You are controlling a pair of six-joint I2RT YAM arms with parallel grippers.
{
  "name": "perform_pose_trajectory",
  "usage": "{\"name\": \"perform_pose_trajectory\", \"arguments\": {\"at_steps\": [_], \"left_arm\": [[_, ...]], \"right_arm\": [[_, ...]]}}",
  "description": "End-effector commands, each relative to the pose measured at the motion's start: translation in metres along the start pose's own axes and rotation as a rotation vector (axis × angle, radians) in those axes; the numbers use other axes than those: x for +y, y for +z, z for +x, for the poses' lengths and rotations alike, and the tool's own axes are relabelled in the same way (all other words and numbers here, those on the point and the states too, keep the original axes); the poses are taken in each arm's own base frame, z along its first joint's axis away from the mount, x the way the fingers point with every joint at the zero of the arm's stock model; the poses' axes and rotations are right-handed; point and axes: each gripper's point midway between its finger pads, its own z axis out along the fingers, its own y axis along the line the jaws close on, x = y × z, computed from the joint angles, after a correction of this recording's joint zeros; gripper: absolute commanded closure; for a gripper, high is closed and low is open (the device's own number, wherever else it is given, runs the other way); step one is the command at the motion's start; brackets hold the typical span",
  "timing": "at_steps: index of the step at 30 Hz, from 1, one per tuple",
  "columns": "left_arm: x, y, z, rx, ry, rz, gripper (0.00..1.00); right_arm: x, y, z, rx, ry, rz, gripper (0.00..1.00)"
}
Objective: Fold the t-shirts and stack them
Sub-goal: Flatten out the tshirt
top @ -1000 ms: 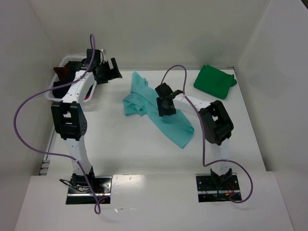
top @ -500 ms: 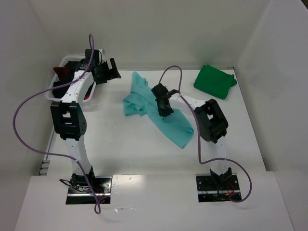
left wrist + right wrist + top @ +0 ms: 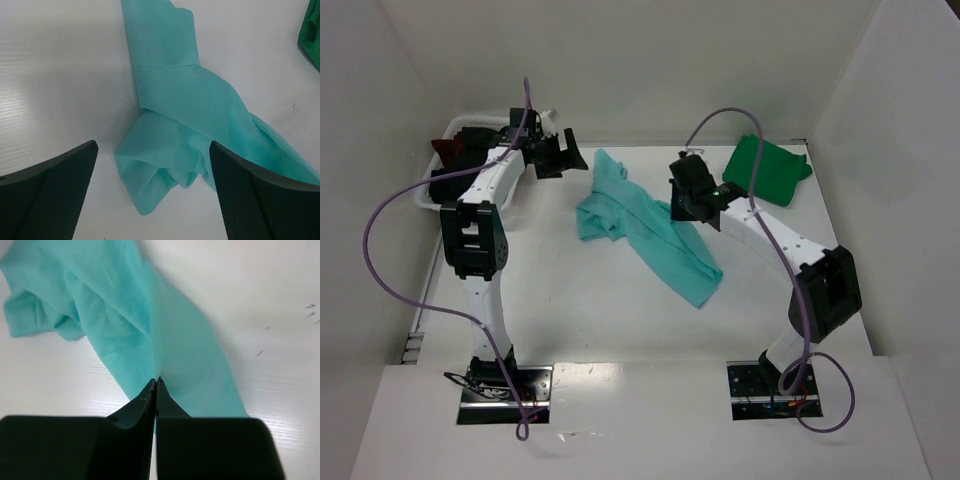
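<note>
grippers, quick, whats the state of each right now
Left gripper: open, holding nothing.
Right gripper: jaws shut, pinching the teal t-shirt.

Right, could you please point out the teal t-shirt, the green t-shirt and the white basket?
teal t-shirt (image 3: 655, 240), top view, middle of the rumpled cloth.
green t-shirt (image 3: 766, 170), top view, centre of the cloth.
white basket (image 3: 470, 121), top view, its far rim.

The white table (image 3: 570, 300) carries a crumpled teal t-shirt (image 3: 640, 235). A green t-shirt (image 3: 765, 172) lies right of it, a white basket (image 3: 424, 198) left of it.
</note>
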Motion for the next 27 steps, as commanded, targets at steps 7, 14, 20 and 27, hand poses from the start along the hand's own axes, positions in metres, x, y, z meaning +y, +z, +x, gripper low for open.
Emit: {"name": "perform_pose_trajectory", "arguments": {"at_steps": [7,14,20,27], "left_arm": [[-0.013,0.046,-0.006,-0.005,0.035,0.070,0.00],[0.002,0.071,-0.028,-0.060,0.019,0.020,0.00],[0.012,0.108,-0.038,-0.106,0.035,-0.048,0.00],[-0.002,0.136,-0.049,-0.115,0.025,0.009,0.05]], "right_arm": [[-0.035,-0.010,0.018,-0.005,0.112,0.055,1.00],[-0.049,-0.013,0.025,0.002,0.140,0.069,1.00],[-0.050,-0.011,0.032,0.016,0.165,0.077,1.00],[-0.059,-0.010,0.027,0.016,0.199,0.089,1.00]]}}
